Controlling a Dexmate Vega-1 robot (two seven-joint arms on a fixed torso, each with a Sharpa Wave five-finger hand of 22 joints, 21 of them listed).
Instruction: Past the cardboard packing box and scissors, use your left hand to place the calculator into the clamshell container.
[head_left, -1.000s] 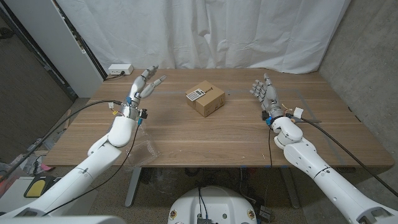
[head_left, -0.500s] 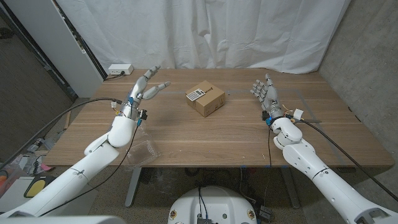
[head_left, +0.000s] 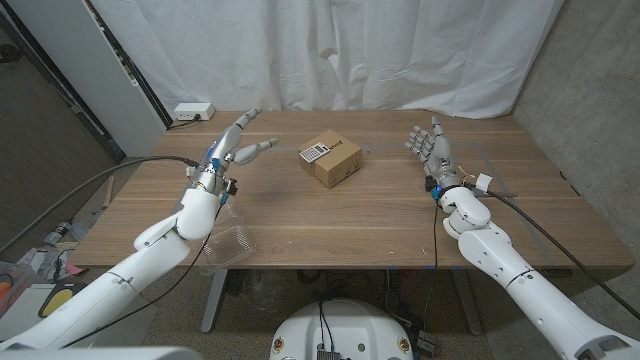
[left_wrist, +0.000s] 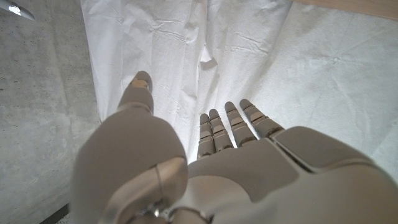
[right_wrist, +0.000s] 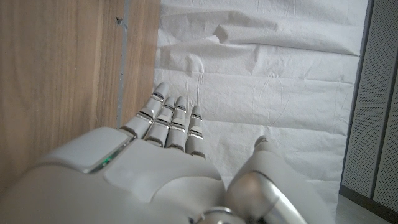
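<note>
- Calculator (head_left: 314, 154) count is one, lying on top of the one cardboard packing box (head_left: 333, 160) at table centre, so it's easy to take from above.
- Left hand (head_left: 233, 141) is at about 9 o'clock from the box, raised, fingers spread wide, holding nothing; looks poised to reach.
- Right hand (head_left: 430, 150) is at 3 o'clock, fingers apart and empty, parked out of the way.
- One clamshell container (head_left: 229, 243) lies at 7 o'clock, near the table's front edge under the left forearm.
- Scissors: can't spot any.

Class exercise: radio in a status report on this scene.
Left hand open, raised. Right hand open. Calculator atop cardboard box, untouched. Clamshell container at near edge.
</note>
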